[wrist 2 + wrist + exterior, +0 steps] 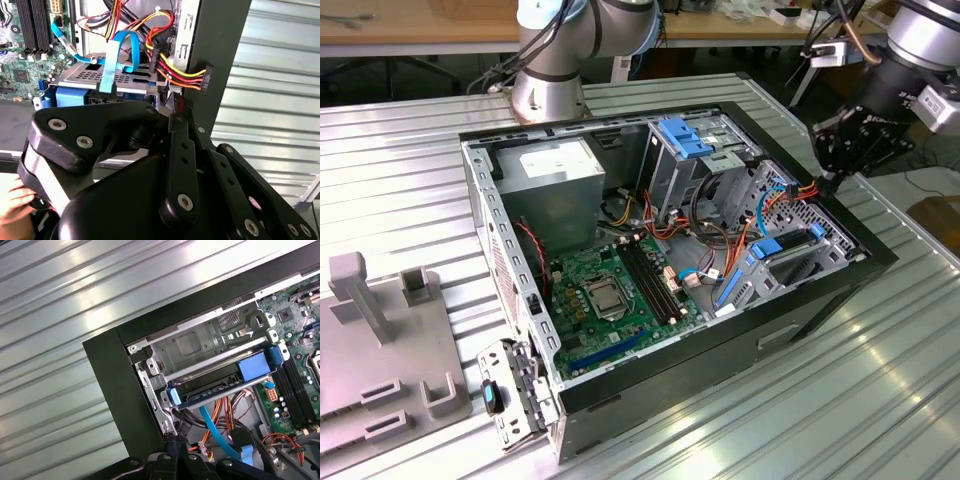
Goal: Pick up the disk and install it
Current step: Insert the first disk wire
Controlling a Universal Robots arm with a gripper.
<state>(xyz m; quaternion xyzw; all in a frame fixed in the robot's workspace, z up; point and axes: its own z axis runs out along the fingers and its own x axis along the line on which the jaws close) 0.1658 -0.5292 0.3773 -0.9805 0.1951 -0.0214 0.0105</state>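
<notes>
The disk (215,389) is standing on edge, seated in the metal drive bay (195,345) at a corner of the case (115,380), its dark body showing between bright blue side rails.

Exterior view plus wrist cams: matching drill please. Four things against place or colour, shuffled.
Things:
1. disk
2. gripper
3. motherboard
4. grey fixture

Place or colour:
A. on the table, exterior view's left
B. green, flat inside the case
C. in a drive bay, blue rails
D. by the case rim, exterior view's right

Pairs: 1-C, 2-D, 3-B, 4-A
</notes>
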